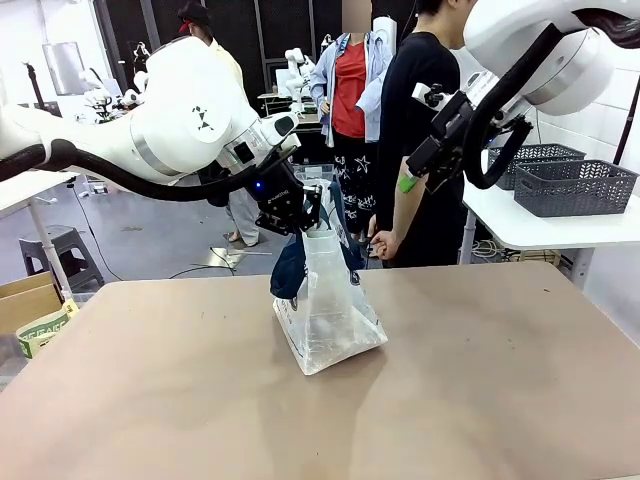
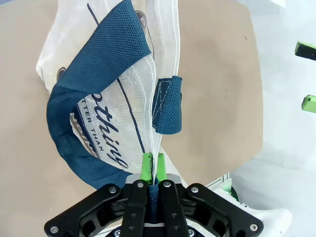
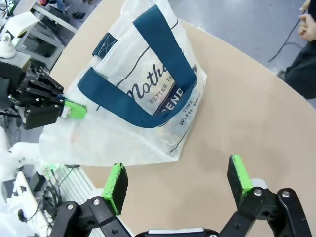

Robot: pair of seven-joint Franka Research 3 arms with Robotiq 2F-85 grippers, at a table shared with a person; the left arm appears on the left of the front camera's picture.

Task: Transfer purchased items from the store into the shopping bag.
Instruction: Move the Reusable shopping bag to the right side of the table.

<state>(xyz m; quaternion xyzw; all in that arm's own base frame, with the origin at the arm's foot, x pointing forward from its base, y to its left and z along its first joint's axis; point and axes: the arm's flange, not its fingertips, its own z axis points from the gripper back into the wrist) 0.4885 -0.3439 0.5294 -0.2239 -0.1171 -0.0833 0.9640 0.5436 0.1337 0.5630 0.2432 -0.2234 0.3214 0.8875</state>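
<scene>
The shopping bag (image 1: 330, 315), clear plastic with navy strap handles, stands on the brown table (image 1: 480, 380) near its middle. My left gripper (image 1: 310, 222) is shut on the bag's rim and holds it up from the left. In the left wrist view the green pads (image 2: 146, 165) pinch the thin plastic edge of the bag (image 2: 113, 94) together with a handle strap. My right gripper (image 1: 415, 150) hangs open high above the table's right side. Its wrist view looks down on the bag (image 3: 148, 98), with its own jaws (image 3: 177, 182) wide apart and empty. The purchased items are out of view.
Two dark grey mesh baskets (image 1: 575, 185) sit on a white side table at the right. A person in black stands at the far edge, a hand (image 1: 385, 243) near the table. A cardboard box (image 1: 30, 300) stands at the left.
</scene>
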